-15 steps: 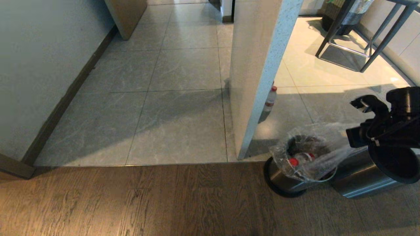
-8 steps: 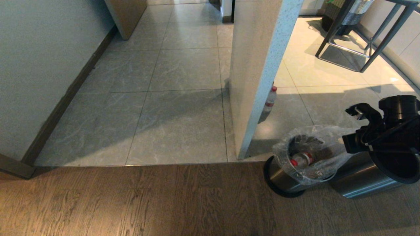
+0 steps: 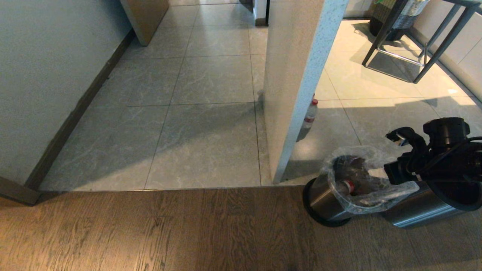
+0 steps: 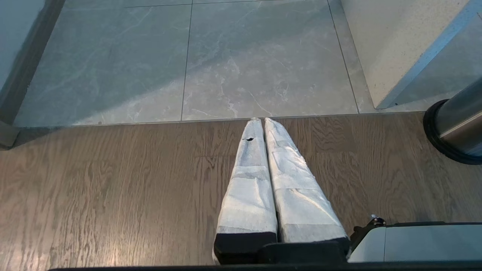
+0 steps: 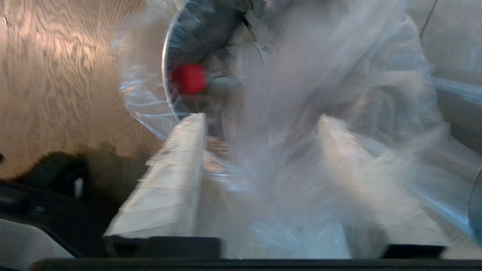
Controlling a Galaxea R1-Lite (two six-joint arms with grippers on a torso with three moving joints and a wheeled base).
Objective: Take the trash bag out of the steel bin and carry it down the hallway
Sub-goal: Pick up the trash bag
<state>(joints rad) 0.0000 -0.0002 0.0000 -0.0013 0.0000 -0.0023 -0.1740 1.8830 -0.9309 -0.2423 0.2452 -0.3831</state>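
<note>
The steel bin [image 3: 324, 201] stands at the lower right on the wood floor, where the grey hallway tiles [image 3: 211, 124] begin; the left wrist view catches its side [image 4: 457, 124]. The clear trash bag [image 3: 371, 188] sits in it, its mouth draped over the rim, with a red-capped bottle [image 3: 348, 185] inside. My right gripper [image 3: 380, 177] is low at the bag's right edge. In the right wrist view it [image 5: 261, 118] is open, with loose bag film [image 5: 339, 75] lying between and over its fingers. My left gripper [image 4: 261, 121] is shut on nothing above the wood floor.
A white pillar [image 3: 297, 75] rises just beyond the bin, with a loose upright bottle [image 3: 310, 114] at its foot. A second steel cylinder with a black rim [image 3: 425, 207] lies under my right arm. Stool legs [image 3: 425, 49] and a woven basket [image 3: 395, 15] stand far right.
My right arm has come down and leftwards towards the bin. The bag edge that was stretched up towards the gripper has sunk lower but still reaches out from the rim to the gripper.
</note>
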